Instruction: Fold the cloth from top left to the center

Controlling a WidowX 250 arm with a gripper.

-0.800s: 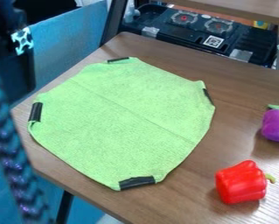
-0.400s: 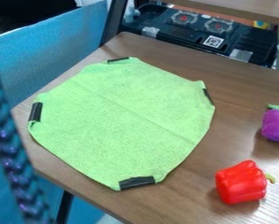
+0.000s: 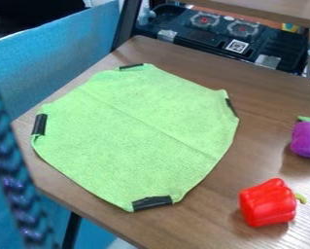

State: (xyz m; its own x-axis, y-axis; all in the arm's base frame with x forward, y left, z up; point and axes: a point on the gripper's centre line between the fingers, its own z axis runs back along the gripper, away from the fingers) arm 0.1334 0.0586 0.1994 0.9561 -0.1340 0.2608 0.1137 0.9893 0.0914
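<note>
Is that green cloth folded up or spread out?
Spread out: the cloth lies flat, its black-taped corners around the outer edge.

A big green cloth (image 3: 131, 138) lies flat on the brown bench (image 3: 267, 90).
Its black strips sit at 12 (image 3: 131, 66), 2 (image 3: 231, 107), 6 (image 3: 152, 203) and 9 o'clock (image 3: 40, 124). Away from the cloth, a red pepper (image 3: 267, 203) sits at 4 o'clock and a purple toy (image 3: 306, 139) with a green top (image 3: 308, 119) at 3.
</note>
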